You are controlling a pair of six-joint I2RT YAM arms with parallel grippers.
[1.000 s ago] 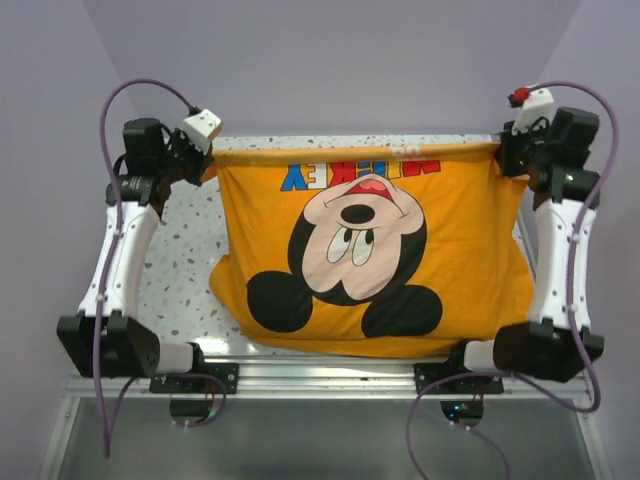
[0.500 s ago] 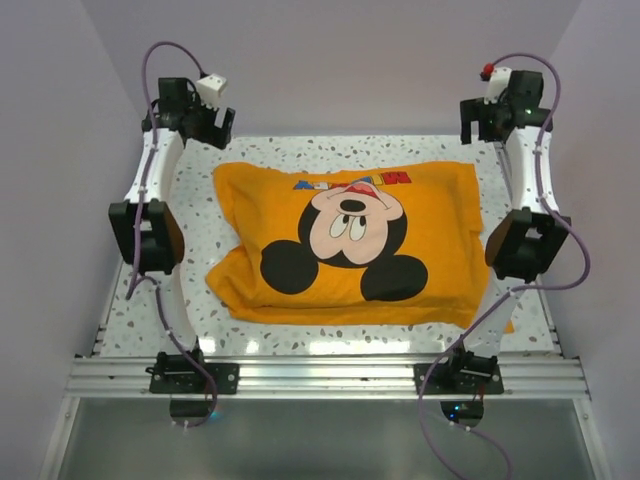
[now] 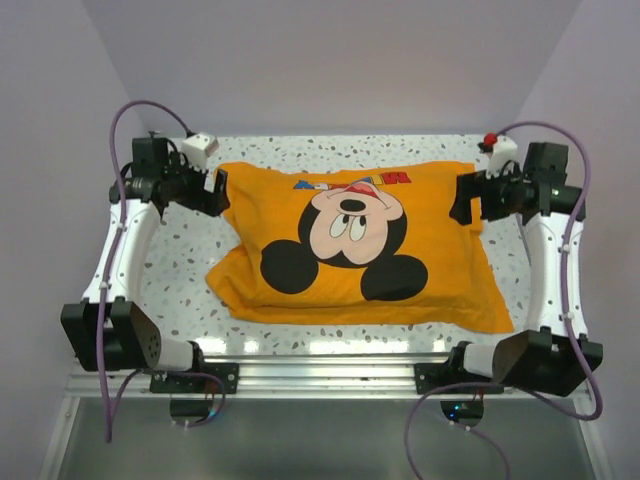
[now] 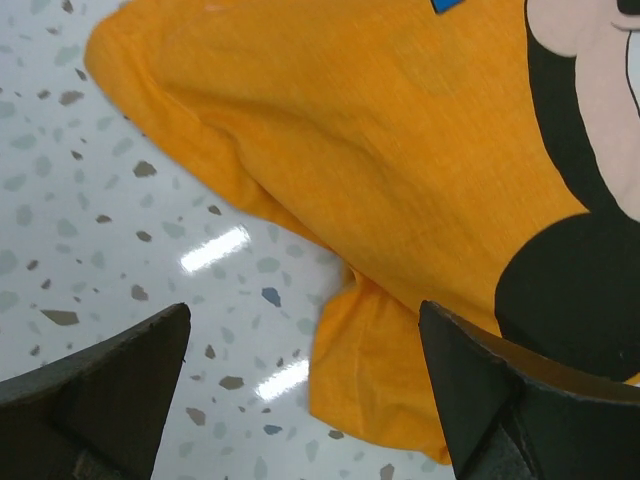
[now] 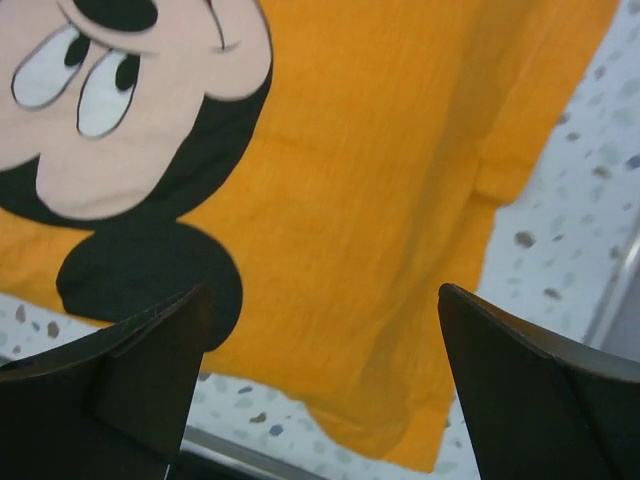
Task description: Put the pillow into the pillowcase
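Observation:
The orange-yellow pillowcase [image 3: 440, 250] lies flat and thin on the table, Mickey Mouse face up, with its lettered edge at the far side. No part of the pillow shows; the case looks empty. My left gripper [image 3: 214, 191] hovers open at the case's far left corner, nothing between its fingers. In the left wrist view the gripper [image 4: 303, 308] hangs over the case's [image 4: 400, 150] left edge and bare table. My right gripper [image 3: 464, 204] stands open at the far right corner. In the right wrist view it [image 5: 323, 290] is above the case [image 5: 400, 180], holding nothing.
The speckled white table [image 3: 180, 270] shows on both sides of the case. An aluminium rail [image 3: 320, 375] with the arm bases runs along the near edge. Lilac walls close in at the back and on both sides.
A second ago both grippers were shut on the case's top corners, holding it stretched up. They let go, the case dropped flat, and both arms have come down beside its far corners.

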